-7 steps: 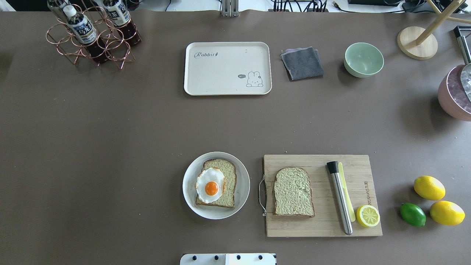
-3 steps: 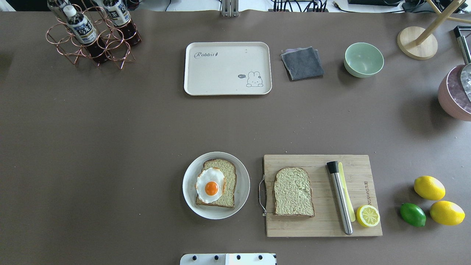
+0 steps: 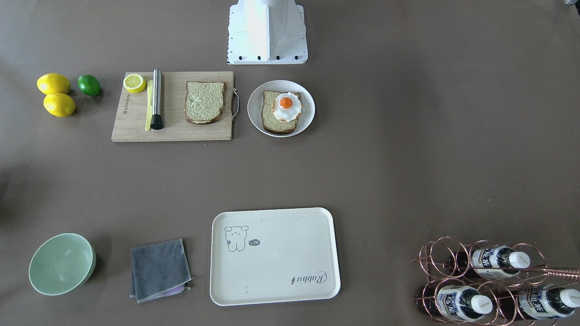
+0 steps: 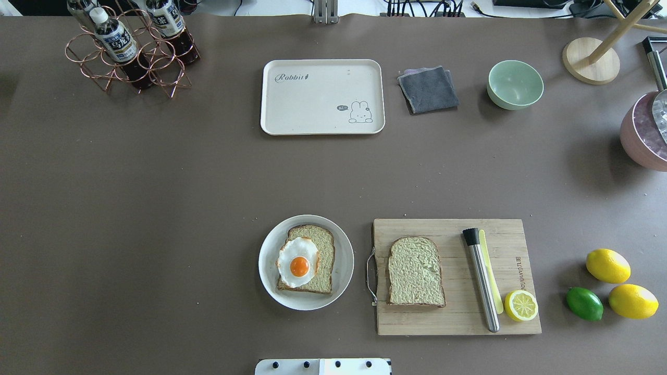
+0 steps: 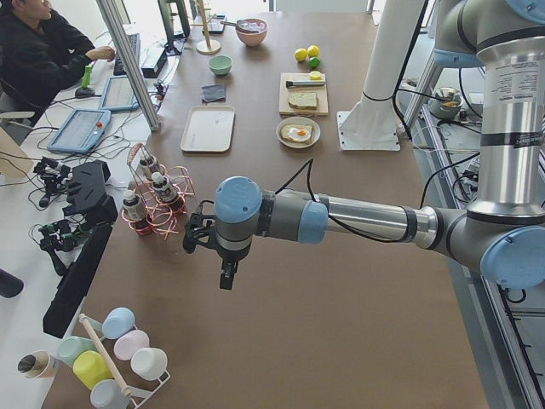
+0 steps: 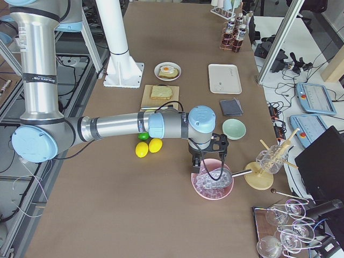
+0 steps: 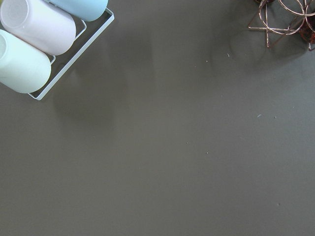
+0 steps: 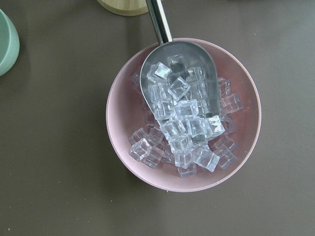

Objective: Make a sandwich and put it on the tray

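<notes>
Finding stack unbuilt: loose bread slice (image 4: 416, 272) flat on cutting board (image 4: 453, 317); lower slice (image 4: 322, 260), egg (image 4: 298, 262) overhanging its edge, on plate (image 4: 345, 271); tray (image 4: 312, 112) well apart across tabletop (image 4: 156, 208). Left claw (image 5: 227, 279), right claw (image 6: 196, 167) hang at tabletop ends, spread cannot be told. Risks: egg sliding off during lift; flat slice escaping pinch; right claw snagging ice scoop (image 8: 179, 78).

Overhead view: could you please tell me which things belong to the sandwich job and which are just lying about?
For the job: egg-topped bread slice, bare bread slice, tray.
Lying about: whole lemons, lime, lemon half, metal rod, grey cloth, green bowl, bottle rack.
</notes>
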Available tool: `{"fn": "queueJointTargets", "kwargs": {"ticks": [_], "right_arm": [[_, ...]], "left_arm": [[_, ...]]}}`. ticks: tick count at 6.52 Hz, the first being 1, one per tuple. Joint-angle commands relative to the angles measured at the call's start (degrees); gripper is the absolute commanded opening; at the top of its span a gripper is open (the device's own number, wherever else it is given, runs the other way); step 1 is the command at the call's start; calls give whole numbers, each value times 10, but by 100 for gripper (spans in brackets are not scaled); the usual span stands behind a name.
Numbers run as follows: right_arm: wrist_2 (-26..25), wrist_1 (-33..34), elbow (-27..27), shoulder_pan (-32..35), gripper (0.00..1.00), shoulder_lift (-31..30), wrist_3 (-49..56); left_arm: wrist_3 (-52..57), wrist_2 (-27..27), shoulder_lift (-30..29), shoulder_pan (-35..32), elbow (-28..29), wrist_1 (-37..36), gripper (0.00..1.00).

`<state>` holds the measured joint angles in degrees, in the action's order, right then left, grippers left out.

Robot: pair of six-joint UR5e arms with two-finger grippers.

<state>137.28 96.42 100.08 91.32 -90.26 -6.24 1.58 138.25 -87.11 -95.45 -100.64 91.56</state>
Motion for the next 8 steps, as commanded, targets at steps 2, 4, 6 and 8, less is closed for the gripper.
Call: {"fn": "queueJointTargets", "kwargs": {"ticks": [2,4,6,8], "right_arm": [[0,-3,3,-1,100,3,0],[0,-11,-1,-1,100,4,0],[0,-11,0,-1,100,5,1],[2,-11,4,-4,100,5,1]], "left_arm": [[2,0,2,0,2,0,98],[4,1,2,0,2,0,98],[1,1,0,1,0,0,98],[2,1,4,0,0,0,98]]}}
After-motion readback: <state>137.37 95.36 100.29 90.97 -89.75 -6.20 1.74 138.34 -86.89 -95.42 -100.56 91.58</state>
